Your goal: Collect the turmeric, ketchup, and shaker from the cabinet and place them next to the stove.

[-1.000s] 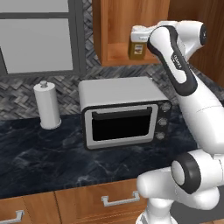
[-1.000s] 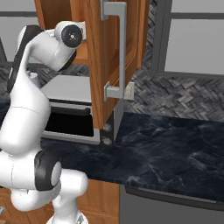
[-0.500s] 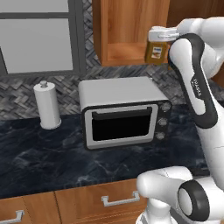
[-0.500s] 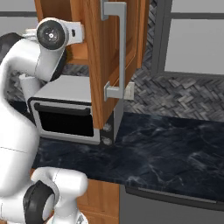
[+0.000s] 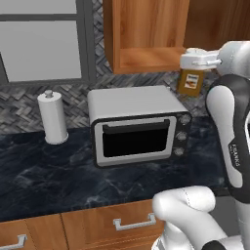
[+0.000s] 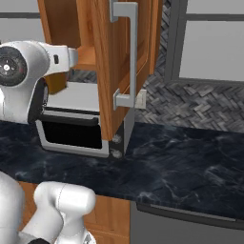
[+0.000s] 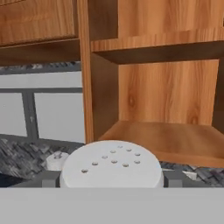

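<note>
My gripper (image 5: 195, 68) is shut on the turmeric (image 5: 190, 84), an amber jar with a white lid and white label. It hangs in the air just right of the cabinet (image 5: 146, 34), above the toaster oven's right end. In the hand view the jar's perforated white lid (image 7: 111, 167) sits between my fingertips, facing the cabinet shelf board (image 7: 175, 138), which is bare. From the right base view the turmeric (image 6: 56, 83) shows under my hand, left of the open cabinet door (image 6: 121, 62). The ketchup, shaker and stove are out of view.
A silver toaster oven (image 5: 136, 124) stands on the dark marble counter (image 5: 44, 171) below the cabinet. A white paper-towel roll (image 5: 53, 117) is to its left. The open door with its silver handle (image 6: 131, 52) juts out over the counter. Windows line the back wall.
My arm has swung right and down with the turmeric jar, carrying it out from the cabinet front to a spot beside the cabinet, above the toaster oven's right end.
</note>
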